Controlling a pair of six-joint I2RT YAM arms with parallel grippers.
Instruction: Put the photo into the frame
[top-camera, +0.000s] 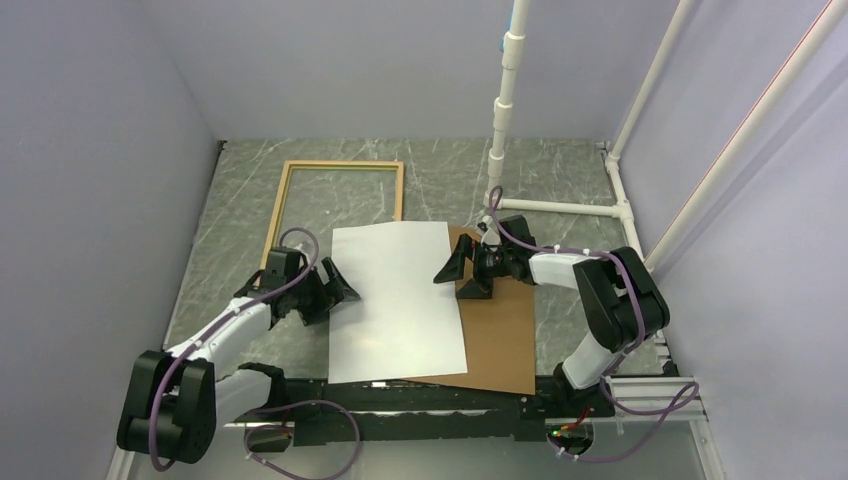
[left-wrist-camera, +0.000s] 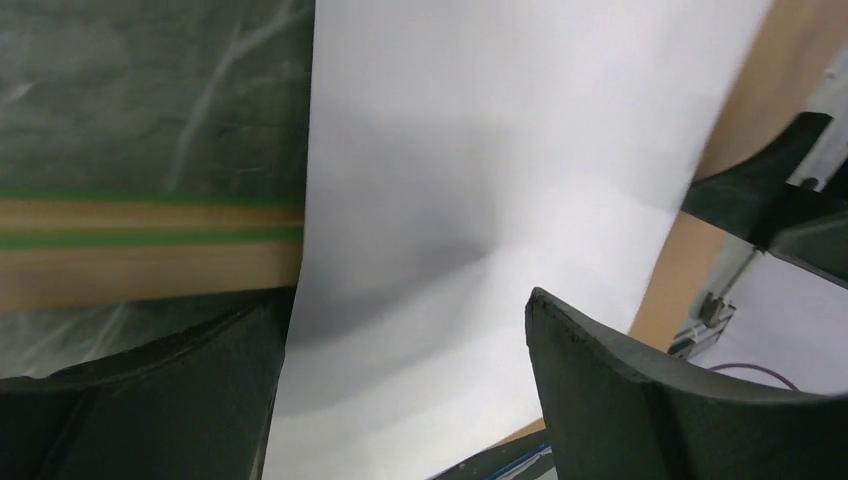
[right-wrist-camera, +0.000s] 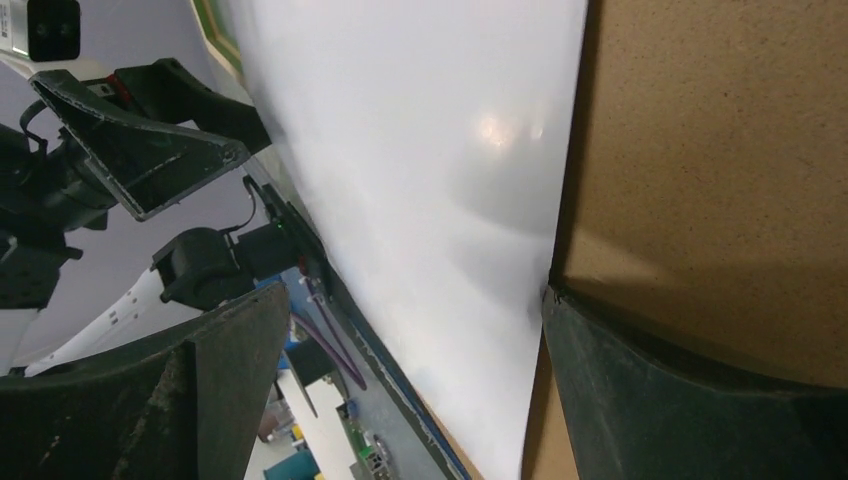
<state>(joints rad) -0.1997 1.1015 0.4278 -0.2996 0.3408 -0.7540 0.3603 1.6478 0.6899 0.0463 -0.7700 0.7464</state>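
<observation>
Two claws wide open, nothing held: left gripper at the photo's left side, right gripper at its right. White side up, mid-worktop, partly over a brown board (picture side hidden). Wood frame toward the far left corner. Picking-up step, likely. Next: pinch both sides, lift, carry over.

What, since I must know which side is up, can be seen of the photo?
The photo is a large rectangular sheet lying plain white back up, print hidden. Its right part rests on the brown backing board; its far left corner covers part of the frame. The open left gripper and right gripper flank its side edges, gripping nothing.
</observation>
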